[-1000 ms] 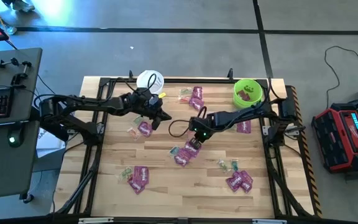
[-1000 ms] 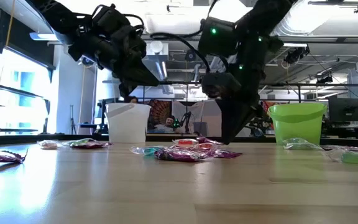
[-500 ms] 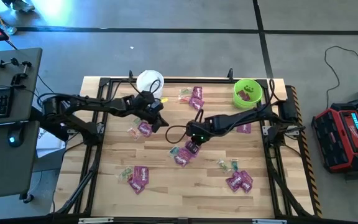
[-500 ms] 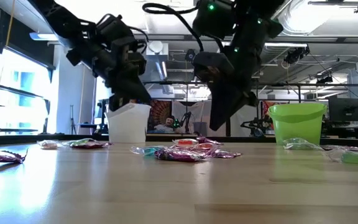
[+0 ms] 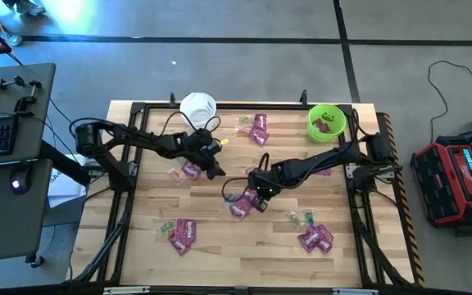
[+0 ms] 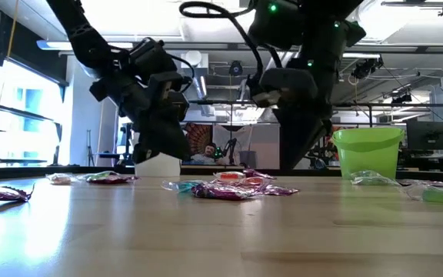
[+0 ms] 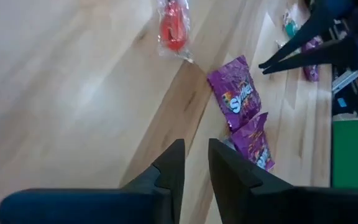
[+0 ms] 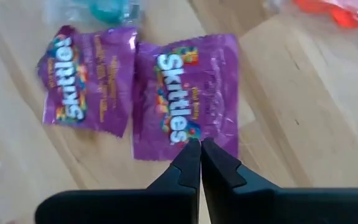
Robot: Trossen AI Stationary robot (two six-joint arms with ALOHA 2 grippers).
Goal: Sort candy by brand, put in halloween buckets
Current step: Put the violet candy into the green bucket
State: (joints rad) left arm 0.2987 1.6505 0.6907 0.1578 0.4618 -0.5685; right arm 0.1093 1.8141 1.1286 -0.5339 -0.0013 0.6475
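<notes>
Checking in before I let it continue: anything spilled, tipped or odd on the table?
Nothing stands out. The white bucket and green bucket stand upright at the far edge. Candy lies loose across the table, unsorted. The right hand is over purple Skittles packets.

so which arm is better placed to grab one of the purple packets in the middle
Right. Its end effector hangs directly over a purple packet in the central cluster, while the left end effector sits farther off, near the white bucket.

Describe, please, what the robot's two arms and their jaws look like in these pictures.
Both arms are dark, slender and jointed, with looping black cables alongside. The left gripper and right gripper each end in two black, tapering jaws. A small green light glows on the right arm near the wrist.
</notes>
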